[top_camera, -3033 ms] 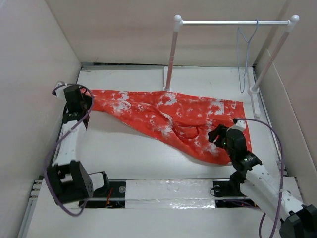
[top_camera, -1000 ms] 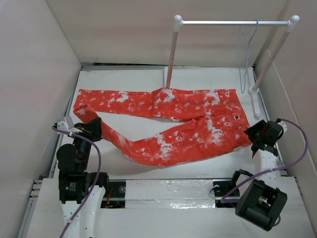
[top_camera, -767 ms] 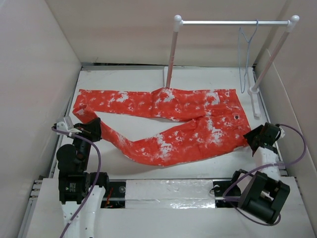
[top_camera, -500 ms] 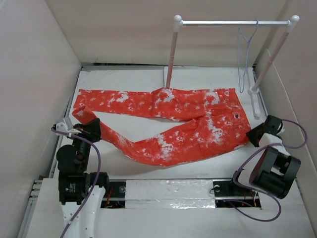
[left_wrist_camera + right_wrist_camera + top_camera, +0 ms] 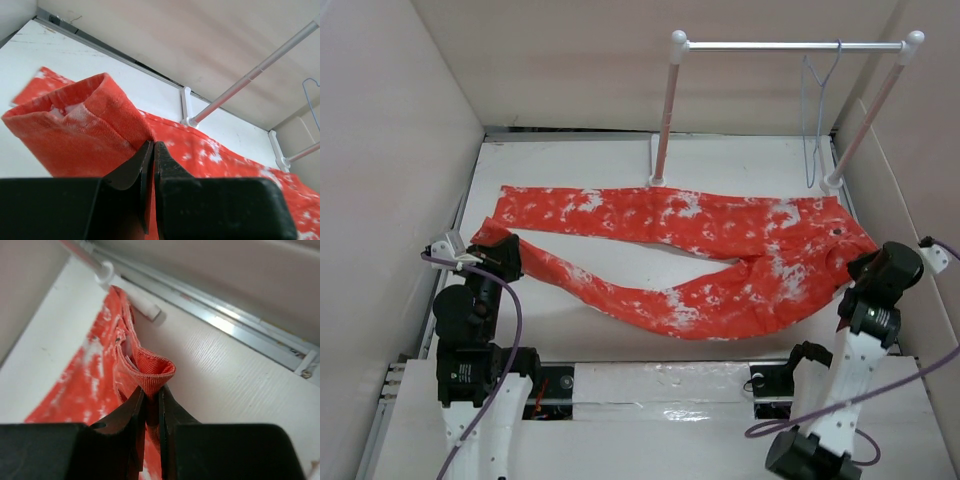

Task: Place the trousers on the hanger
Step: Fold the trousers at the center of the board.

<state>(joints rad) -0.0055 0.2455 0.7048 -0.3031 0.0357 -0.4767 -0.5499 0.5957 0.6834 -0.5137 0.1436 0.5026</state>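
When viewed from above, the trousers (image 5: pixel 690 250) were stretched out over the white surface (image 5: pixel 590 165), running from left to right. Their waist sat at the right side, close to the foot of the right post of the white rail stand (image 5: pixel 790 45). One leg stretched along the far side towards the left. The other leg ran diagonally towards the near left corner.

At the near left, the left fingers (image 5: pixel 148 162) were closed almost completely. They pinched the hem of the diagonal leg, and the cuff stood up as a rounded fold just beyond their tips. The left arm itself was drawn in close to its base.

At the right edge, the right fingers (image 5: pixel 140 407) were closed to a narrow gap with a fold of the waistband clamped between them. A small loop of orange fabric bulged above their tips. The fabric there was raised well off the surface.

The hanger (image 5: pixel 817 110) hung by its hook from the right end of the rail, on the far right. It was bare, and clear of both the trousers and the arms.
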